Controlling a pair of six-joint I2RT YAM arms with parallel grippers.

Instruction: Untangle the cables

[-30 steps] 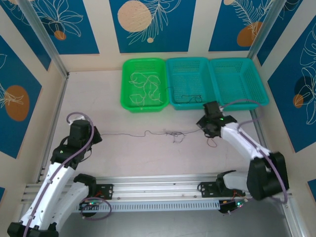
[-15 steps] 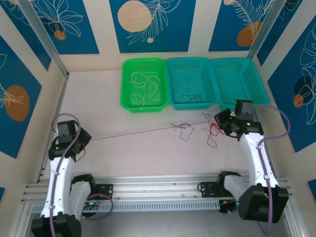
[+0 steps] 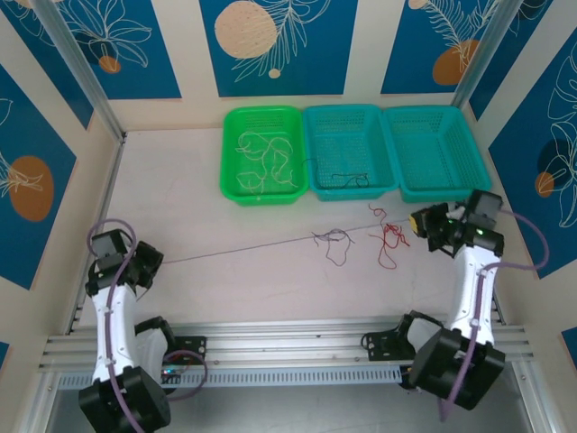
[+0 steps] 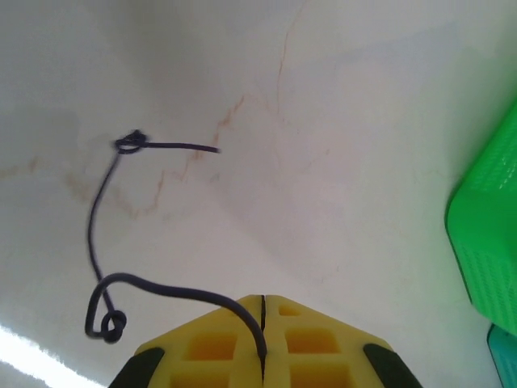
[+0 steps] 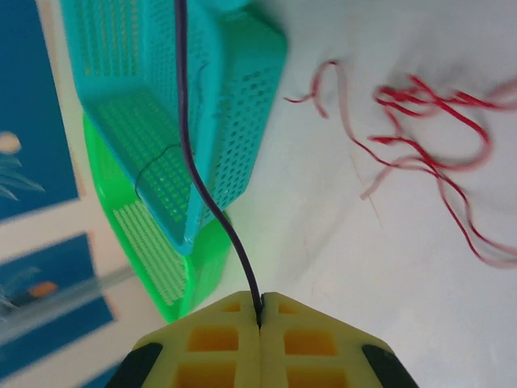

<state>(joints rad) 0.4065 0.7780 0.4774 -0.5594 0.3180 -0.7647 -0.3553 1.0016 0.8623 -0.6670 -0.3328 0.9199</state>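
A thin black cable (image 3: 252, 247) runs taut across the table between both grippers, with a small curly tangle (image 3: 334, 240) right of centre. My left gripper (image 3: 153, 262) is shut on its left end; in the left wrist view the black cable (image 4: 101, 242) loops with a small knot and enters the closed yellow fingers (image 4: 218, 339). My right gripper (image 3: 417, 221) is shut on the other end, and the black cable (image 5: 198, 178) rises from its gripper tips (image 5: 260, 301). A red cable (image 3: 388, 237) lies loose in curls on the table, the red cable (image 5: 428, 137) apart from the black one.
Three baskets stand in a row at the back. The green basket (image 3: 230, 153) holds several whitish wires (image 3: 266, 164). The middle teal basket (image 3: 347, 122) holds a thin black wire (image 3: 347, 178). The right teal basket (image 3: 437, 144) is next to my right arm. Aluminium rail (image 3: 288, 334) at the near edge.
Both arms have pulled apart, the right gripper moving right and the left drawing back left. The black cable has gone taut, and the red cable now lies separate from it.
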